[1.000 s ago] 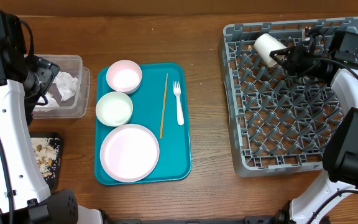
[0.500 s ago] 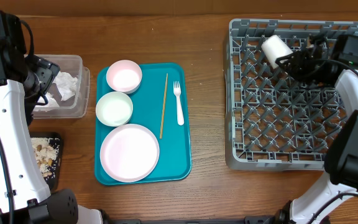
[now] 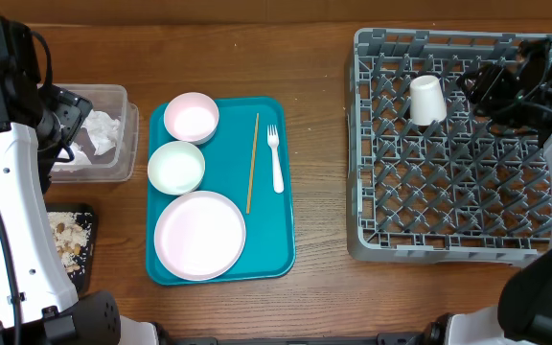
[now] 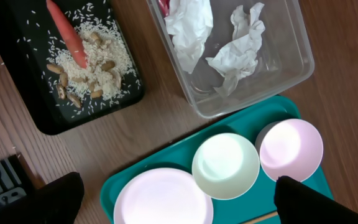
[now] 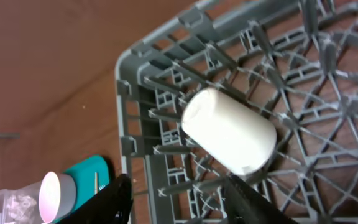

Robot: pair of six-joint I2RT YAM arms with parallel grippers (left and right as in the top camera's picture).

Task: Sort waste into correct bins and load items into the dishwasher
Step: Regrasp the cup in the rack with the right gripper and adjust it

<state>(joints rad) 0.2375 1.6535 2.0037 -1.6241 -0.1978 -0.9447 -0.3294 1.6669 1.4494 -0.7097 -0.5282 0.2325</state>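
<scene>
"Two claws; condition?"
"Right claw (image 5: 179, 186) part open, empty; cup (image 5: 229, 138) stands mouth down among rack (image 3: 429, 251) pegs just ahead; left claw (image 4: 182, 199) wide open, empty, near tub (image 4: 229, 106)."
"Surface?"
"Wooden table (image 3: 319, 144); teal tray (image 3: 271, 240) holds plate (image 3: 199, 235), bowls (image 3: 175, 168), fork (image 3: 275, 158), stick (image 3: 252, 163) awaiting loading."

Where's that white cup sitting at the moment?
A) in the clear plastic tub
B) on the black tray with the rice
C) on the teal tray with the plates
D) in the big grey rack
D: the white cup sits among the upright pegs near the far edge of the grey rack, well away from the tray and both bins.
</scene>
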